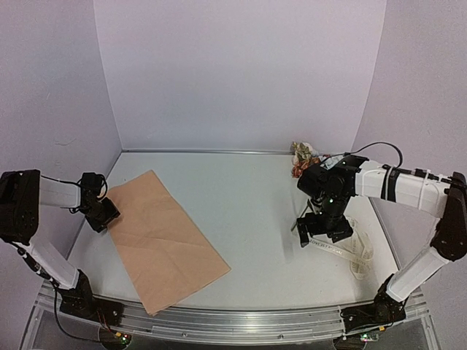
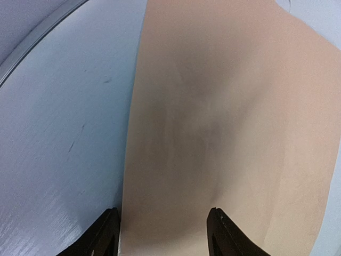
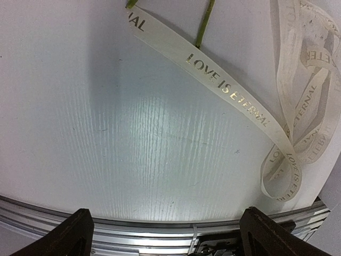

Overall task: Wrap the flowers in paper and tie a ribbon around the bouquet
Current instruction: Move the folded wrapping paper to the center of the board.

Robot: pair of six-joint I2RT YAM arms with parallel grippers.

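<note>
Tan kraft paper sheet [image 1: 164, 244] lies flat beneath the left gripper [image 2: 162, 226], jaws parted; right gripper [image 3: 165, 229] gapes wide near cream lettered ribbon [image 3: 229, 93].

place: lab test booth | cue: plain lilac walls [image 1: 241, 73], aluminium rail [image 1: 241, 321]

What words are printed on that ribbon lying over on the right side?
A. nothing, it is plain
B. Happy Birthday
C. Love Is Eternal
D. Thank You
C: in the right wrist view, the cream ribbon carries dark lettering that reads "LOVE IS ETERNAL" along its length.
</note>
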